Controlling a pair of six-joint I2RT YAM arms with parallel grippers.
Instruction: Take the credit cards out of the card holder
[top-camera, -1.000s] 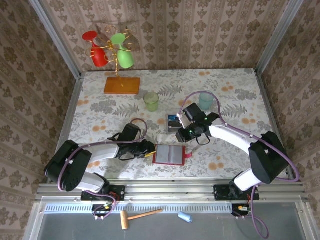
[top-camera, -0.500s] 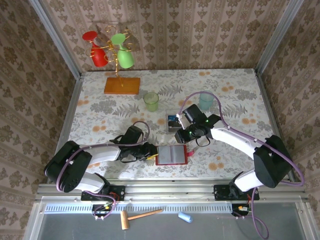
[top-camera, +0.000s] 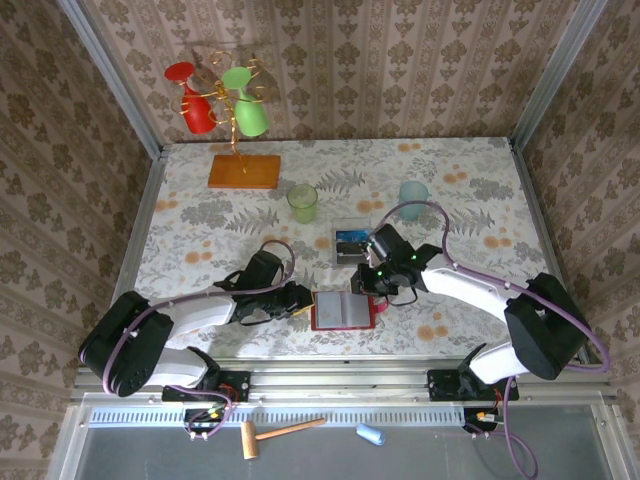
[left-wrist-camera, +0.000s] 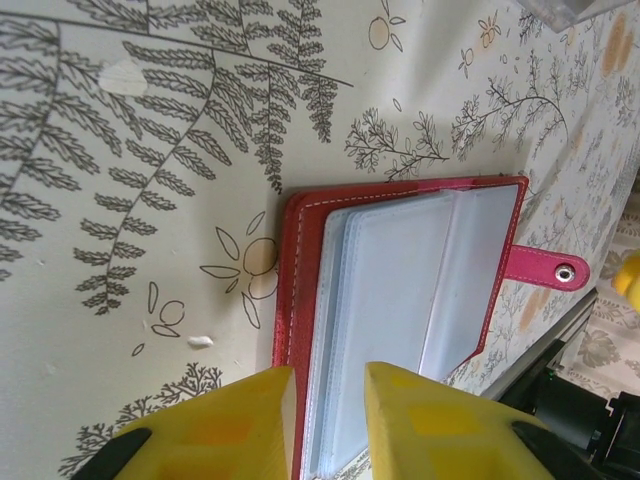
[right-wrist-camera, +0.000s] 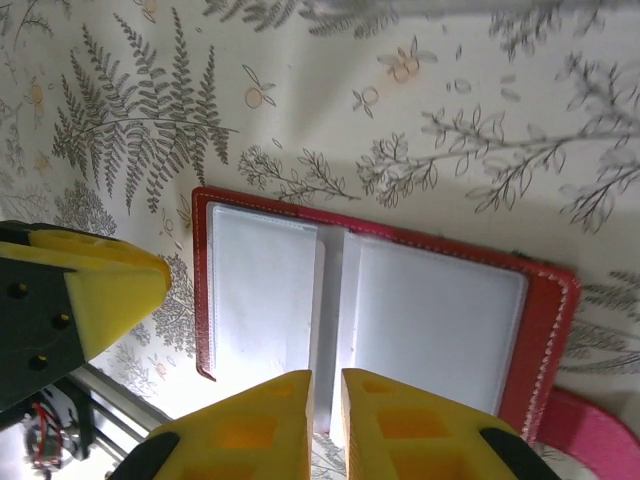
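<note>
Wallet (top-camera: 345, 310) is lying open, clear sleeves up, near the front edge of the worktop (top-camera: 470, 190). Left end effector (left-wrist-camera: 330, 385) is sitting narrow, fingers straddling the wallet's left edge; grip cannot be told. Right end effector (right-wrist-camera: 326, 385) is hanging nearly closed over the centre fold; whether it is pinching a sleeve is unclear. Some cards (top-camera: 350, 244) are lying flat just behind the wallet.

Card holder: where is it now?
In the top view the card holder lies open near the front edge of the table, centre, between the left gripper and right gripper.
</note>
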